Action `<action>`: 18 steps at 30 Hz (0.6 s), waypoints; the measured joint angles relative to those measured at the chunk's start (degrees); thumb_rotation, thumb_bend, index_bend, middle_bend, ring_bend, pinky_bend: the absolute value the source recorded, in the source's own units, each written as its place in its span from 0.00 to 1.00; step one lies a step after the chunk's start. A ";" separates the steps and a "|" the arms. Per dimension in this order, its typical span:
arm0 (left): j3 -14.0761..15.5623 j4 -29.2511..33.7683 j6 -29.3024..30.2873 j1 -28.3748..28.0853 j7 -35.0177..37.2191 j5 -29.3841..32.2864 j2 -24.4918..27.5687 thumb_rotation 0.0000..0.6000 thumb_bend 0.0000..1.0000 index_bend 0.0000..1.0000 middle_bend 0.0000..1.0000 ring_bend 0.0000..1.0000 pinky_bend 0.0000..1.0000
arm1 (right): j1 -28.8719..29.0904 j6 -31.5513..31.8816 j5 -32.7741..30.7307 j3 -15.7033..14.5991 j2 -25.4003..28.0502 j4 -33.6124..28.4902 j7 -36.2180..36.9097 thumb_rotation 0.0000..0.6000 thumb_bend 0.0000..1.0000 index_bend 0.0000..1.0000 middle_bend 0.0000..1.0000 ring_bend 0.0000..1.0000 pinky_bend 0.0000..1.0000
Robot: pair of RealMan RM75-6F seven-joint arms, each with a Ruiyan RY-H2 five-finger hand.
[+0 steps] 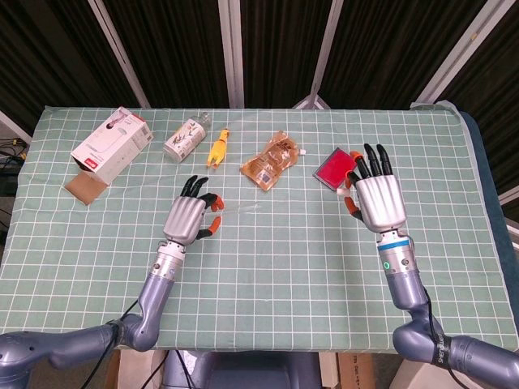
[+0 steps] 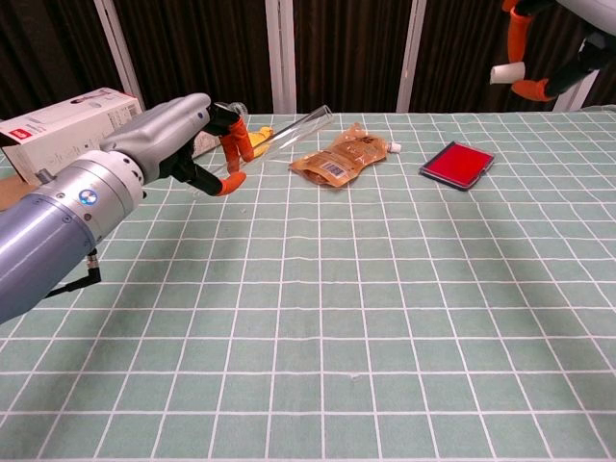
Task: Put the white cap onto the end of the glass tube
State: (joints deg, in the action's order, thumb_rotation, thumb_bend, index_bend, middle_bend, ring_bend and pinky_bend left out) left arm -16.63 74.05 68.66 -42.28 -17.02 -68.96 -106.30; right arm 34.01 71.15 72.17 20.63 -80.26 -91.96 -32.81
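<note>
My left hand (image 1: 191, 217) (image 2: 171, 146) pinches a clear glass tube (image 2: 290, 133) above the table's left half. The tube slants up to the right, its open end toward the middle; in the head view the tube (image 1: 241, 210) shows only faintly. My right hand (image 1: 378, 199) is raised over the right half, fingers pointing away. It pinches the small white cap (image 2: 506, 72) (image 1: 349, 197) between orange-tipped fingers. In the chest view only part of the right hand (image 2: 541, 46) shows at the top edge. Cap and tube end are well apart.
Along the back of the green checked table (image 1: 284, 267) lie a white and red box (image 1: 112, 143), a bottle (image 1: 185, 138), a yellow rubber chicken (image 1: 217, 148), an orange pouch (image 1: 272, 160) and a red flat case (image 1: 334, 168). A brown card (image 1: 85, 188) lies at the left.
</note>
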 measured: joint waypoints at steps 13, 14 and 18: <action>-1.07 0.10 1.32 -0.23 -2.69 1.19 -1.73 1.00 0.63 0.52 0.53 0.11 0.00 | 5.21 0.26 9.25 -3.81 -3.49 7.82 -3.77 1.00 0.36 0.58 0.21 0.00 0.00; -1.17 -0.05 1.44 -0.23 -2.51 1.12 -1.77 1.00 0.63 0.52 0.53 0.11 0.00 | 5.48 0.17 9.23 -3.90 -3.92 8.02 -3.92 1.00 0.36 0.58 0.21 0.00 0.00; -1.64 -1.07 1.99 -0.19 -1.71 1.04 -2.26 1.00 0.63 0.52 0.53 0.11 0.00 | 6.48 0.07 9.16 -4.03 -5.74 8.54 -4.70 1.00 0.36 0.58 0.21 0.00 0.00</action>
State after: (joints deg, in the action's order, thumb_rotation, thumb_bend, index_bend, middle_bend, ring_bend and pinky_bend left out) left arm -18.28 72.98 70.65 -42.47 -18.73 -67.93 -108.55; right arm 40.49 71.22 81.33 16.60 -85.99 -83.42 -37.51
